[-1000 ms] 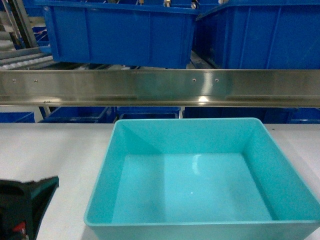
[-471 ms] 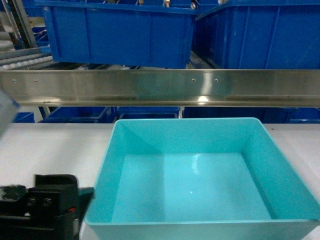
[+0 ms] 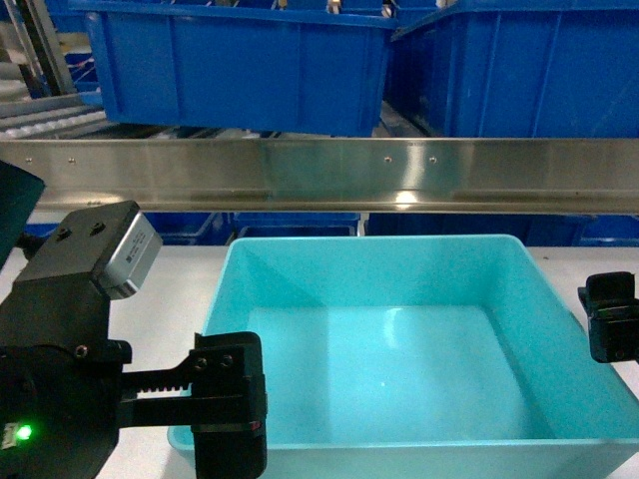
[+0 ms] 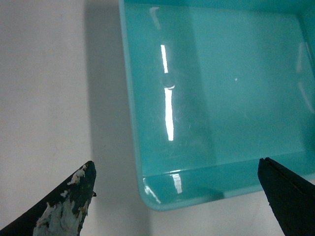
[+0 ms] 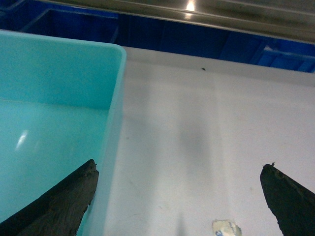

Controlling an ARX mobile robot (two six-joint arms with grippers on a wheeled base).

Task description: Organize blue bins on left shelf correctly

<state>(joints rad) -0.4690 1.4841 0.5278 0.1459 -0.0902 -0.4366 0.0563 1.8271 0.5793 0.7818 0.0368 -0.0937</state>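
Both hands have moved down: left hand [image 3: 232, 404] open astride the bin's [image 3: 399, 299] near-left corner; right hand [image 5: 179, 196] open, straddling its right rim.

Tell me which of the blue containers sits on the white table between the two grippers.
The light turquoise bin: smooth-walled, empty, on the white table. The darker royal-blue crates sit up on the steel rack behind it.
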